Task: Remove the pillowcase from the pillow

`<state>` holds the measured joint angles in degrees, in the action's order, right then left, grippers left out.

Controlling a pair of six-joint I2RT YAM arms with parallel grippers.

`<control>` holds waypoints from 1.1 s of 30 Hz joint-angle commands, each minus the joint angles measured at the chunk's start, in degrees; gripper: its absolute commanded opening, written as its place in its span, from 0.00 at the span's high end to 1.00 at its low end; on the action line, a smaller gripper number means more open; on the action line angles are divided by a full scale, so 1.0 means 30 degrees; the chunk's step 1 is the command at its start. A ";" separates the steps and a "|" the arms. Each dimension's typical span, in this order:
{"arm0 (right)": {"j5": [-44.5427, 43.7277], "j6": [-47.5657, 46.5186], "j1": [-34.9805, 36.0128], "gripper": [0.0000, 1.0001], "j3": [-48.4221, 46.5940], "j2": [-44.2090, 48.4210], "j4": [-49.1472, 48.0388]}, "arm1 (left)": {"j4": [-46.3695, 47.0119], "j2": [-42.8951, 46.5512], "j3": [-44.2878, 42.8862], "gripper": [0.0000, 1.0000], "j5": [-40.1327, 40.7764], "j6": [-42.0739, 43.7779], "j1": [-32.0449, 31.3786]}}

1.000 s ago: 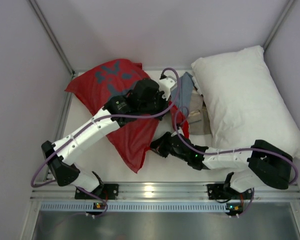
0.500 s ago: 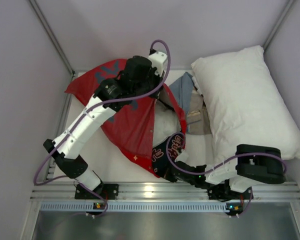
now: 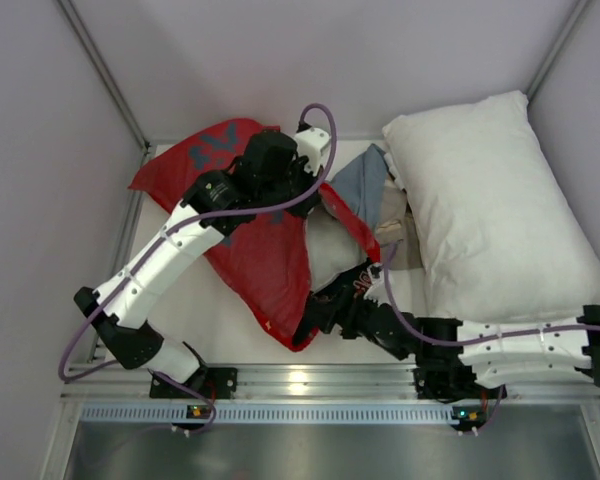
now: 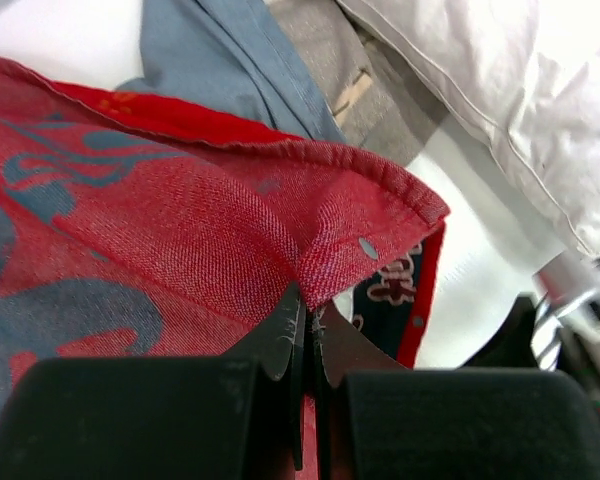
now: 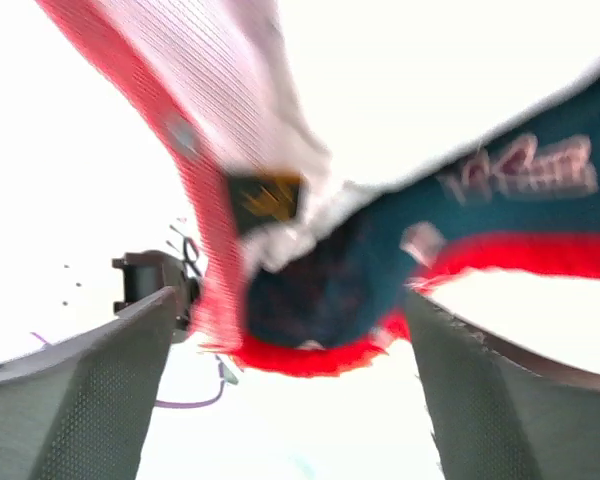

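Note:
The red pillowcase (image 3: 260, 250) lies left of centre, its mouth facing right. The white pillow (image 3: 326, 248) shows inside that mouth. My left gripper (image 3: 318, 195) is at the far side of the mouth. In the left wrist view the left gripper (image 4: 306, 305) is shut on a fold of the red pillowcase (image 4: 180, 200) just behind its hem. My right gripper (image 3: 342, 305) is at the near end of the mouth. In the blurred right wrist view the right gripper (image 5: 290, 300) is open, and the dark printed hem of the pillowcase (image 5: 320, 290) hangs loose between the fingers (image 5: 90, 400).
A second large white pillow (image 3: 490, 200) fills the right side. A grey-blue cloth (image 3: 362, 182) and a grey cloth (image 3: 395, 240) lie between it and the pillowcase. Walls close in the left, back and right. A metal rail (image 3: 300, 378) runs along the near edge.
My right gripper has opened and let go of the pillowcase hem, which it had pulled toward the near edge. The left gripper has kept its hold and carried the upper hem toward the back.

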<state>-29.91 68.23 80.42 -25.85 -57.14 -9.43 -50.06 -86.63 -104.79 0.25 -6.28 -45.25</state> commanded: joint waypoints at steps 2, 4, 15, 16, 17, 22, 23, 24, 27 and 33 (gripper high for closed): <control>-0.2449 -0.2146 -0.0321 0.00 0.0030 0.3107 0.3114 | 0.1743 0.1104 0.1297 1.00 -0.2042 -0.0132 -0.0032; -0.2452 -0.2292 -0.1283 0.01 0.0061 0.3783 0.3085 | 0.2067 0.0986 0.1415 1.00 -0.2513 -0.0277 -0.0032; -0.0350 -0.3051 -0.6148 0.01 0.0996 0.4492 0.3388 | 0.2624 0.0781 0.1474 1.00 -0.3774 -0.0483 -0.0032; 0.0267 -0.3287 -0.6617 0.01 0.1201 0.4227 0.2392 | 0.2712 0.0752 0.1503 1.00 -0.4007 -0.0512 -0.0032; 0.1172 -0.3405 -0.7405 0.01 0.1493 0.3934 0.1686 | 0.2771 0.0723 0.1503 1.00 -0.4097 -0.0600 -0.0032; 0.3345 -0.3582 -0.8991 0.01 0.1148 0.0889 -0.2388 | 0.2889 0.0605 0.1503 1.00 -0.4273 -0.0718 -0.0032; 0.3784 -0.3611 -0.9053 0.01 0.1058 0.0072 -0.2886 | 0.2918 0.0605 0.1503 1.00 -0.4273 -0.0718 -0.0032; 0.3789 -0.3582 -0.9083 0.01 0.1028 -0.0284 -0.3442 | 0.2889 0.0663 0.1532 1.00 -0.4331 -0.0718 -0.0032; 0.4432 -0.3670 -0.9258 0.00 0.1319 -0.1483 -0.6605 | 0.3035 0.0780 0.1679 1.00 -0.4448 -0.0805 -0.0032; 0.5165 -0.1973 -1.0282 0.01 0.2637 -0.3420 -1.2085 | 0.3152 0.0869 0.2000 1.00 -0.4683 -0.0981 -0.0062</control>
<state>-16.14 59.70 51.68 -19.46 -65.06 -31.40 -44.95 -85.49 -99.39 -10.74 -7.92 -45.25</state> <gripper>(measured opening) 0.993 0.022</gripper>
